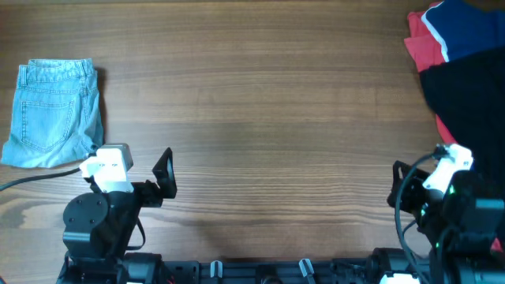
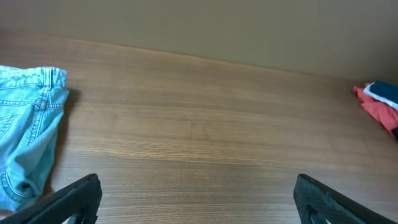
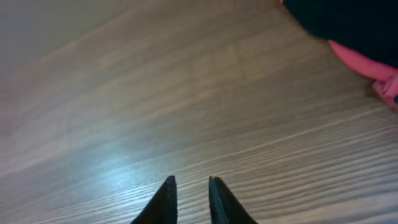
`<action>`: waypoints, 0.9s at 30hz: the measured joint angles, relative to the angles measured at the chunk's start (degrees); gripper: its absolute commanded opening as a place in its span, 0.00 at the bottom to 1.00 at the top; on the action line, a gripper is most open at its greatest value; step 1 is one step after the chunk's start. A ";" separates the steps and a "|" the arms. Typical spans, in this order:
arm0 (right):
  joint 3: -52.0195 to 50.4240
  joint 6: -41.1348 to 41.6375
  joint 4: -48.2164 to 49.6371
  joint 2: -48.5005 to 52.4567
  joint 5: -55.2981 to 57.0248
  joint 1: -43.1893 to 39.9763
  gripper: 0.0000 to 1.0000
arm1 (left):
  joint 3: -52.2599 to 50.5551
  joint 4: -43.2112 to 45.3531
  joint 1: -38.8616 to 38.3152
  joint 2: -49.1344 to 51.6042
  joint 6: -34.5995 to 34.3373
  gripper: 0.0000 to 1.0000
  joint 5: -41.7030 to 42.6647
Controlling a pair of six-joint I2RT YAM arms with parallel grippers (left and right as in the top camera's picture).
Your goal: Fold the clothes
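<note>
The pale light-blue jeans (image 1: 54, 112) lie folded into a compact packet at the table's far left, back pocket and waistband facing up. They also show at the left edge of the left wrist view (image 2: 28, 124). My left gripper (image 1: 163, 175) is raised well above the table near the front edge, just right of and below the jeans. Its fingers are spread wide and empty (image 2: 198, 186). My right gripper (image 1: 394, 189) sits at the front right, its fingertips (image 3: 189, 180) close together with only a narrow gap, holding nothing over bare wood.
A pile of red, navy and black garments (image 1: 465, 55) lies at the back right corner, reaching down toward the right arm. It also shows in the left wrist view (image 2: 380, 106) and the right wrist view (image 3: 348, 31). A cable trails left of the left arm.
</note>
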 measured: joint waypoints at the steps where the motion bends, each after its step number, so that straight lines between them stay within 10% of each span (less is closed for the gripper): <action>1: -0.02 0.28 0.24 -0.68 0.22 0.00 0.94 | 0.00 -0.13 0.00 0.00 0.00 1.00 0.00; 21: -0.39 8.98 -1.86 -0.70 0.48 0.00 1.00 | 0.00 -1.25 0.00 0.00 0.00 1.00 0.00; 27: -5.14 -6.05 14.05 -7.02 -6.25 0.00 1.00 | 0.00 -1.27 0.00 0.00 -0.02 1.00 0.00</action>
